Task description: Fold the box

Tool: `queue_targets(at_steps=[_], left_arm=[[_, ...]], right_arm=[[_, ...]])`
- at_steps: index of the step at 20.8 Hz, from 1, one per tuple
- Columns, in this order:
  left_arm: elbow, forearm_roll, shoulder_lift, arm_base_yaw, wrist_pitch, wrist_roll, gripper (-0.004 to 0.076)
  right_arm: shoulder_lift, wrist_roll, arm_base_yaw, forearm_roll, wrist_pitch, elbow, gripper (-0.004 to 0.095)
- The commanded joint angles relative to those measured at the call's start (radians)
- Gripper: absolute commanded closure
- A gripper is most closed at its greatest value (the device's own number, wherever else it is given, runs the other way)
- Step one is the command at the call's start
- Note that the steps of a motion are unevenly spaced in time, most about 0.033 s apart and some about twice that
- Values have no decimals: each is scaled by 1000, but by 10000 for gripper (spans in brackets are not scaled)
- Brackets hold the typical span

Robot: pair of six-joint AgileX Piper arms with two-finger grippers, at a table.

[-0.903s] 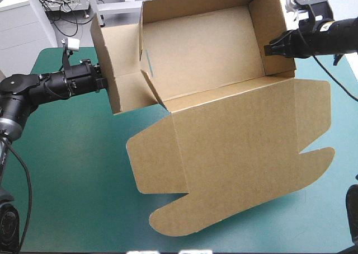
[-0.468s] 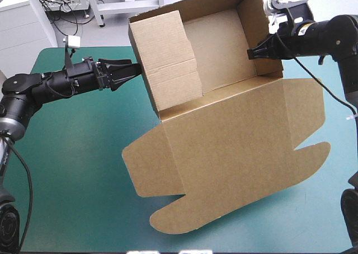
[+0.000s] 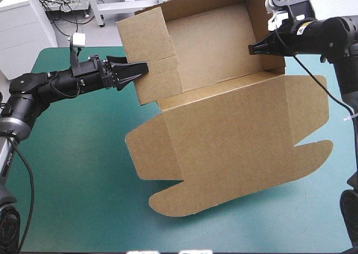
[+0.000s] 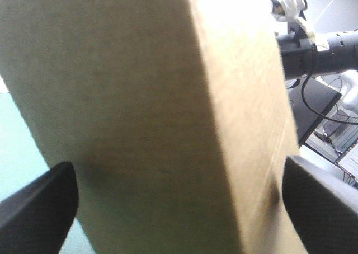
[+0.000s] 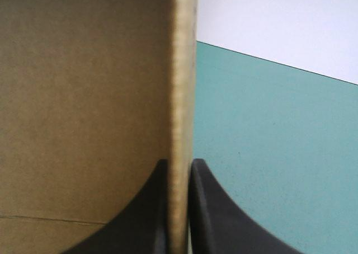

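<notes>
The brown box (image 3: 224, 136) is a raised tray with its lid hanging down toward the front. In the high view my left gripper (image 3: 140, 72) is open, its fingertips on either side of the tray's left wall (image 3: 151, 55). The left wrist view shows that wall (image 4: 156, 108) filling the space ahead of my left gripper (image 4: 176, 167), with the black fingers (image 4: 39, 209) wide apart. At the tray's right wall (image 3: 268, 30), my right gripper (image 3: 253, 48) is shut on the board. In the right wrist view my right gripper (image 5: 178, 164) pinches the wall's edge (image 5: 182, 86).
Bare teal-green cover (image 3: 72, 170) lies left of and in front of the lid. The lid's rounded tabs (image 3: 173, 203) reach toward the table's front edge. My right arm (image 4: 324, 47) shows beyond the box in the left wrist view.
My left gripper let go of the left wall and opened, and now straddles it. That wall swung inward across the tray. The right gripper kept its hold.
</notes>
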Motion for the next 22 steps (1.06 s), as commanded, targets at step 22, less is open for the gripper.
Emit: queue_targets(at_steps=[22], left_arm=[[-408, 947, -35, -267, -462, -763, 236]], right_arm=[[-39, 224, 160, -202, -181, -23, 925]])
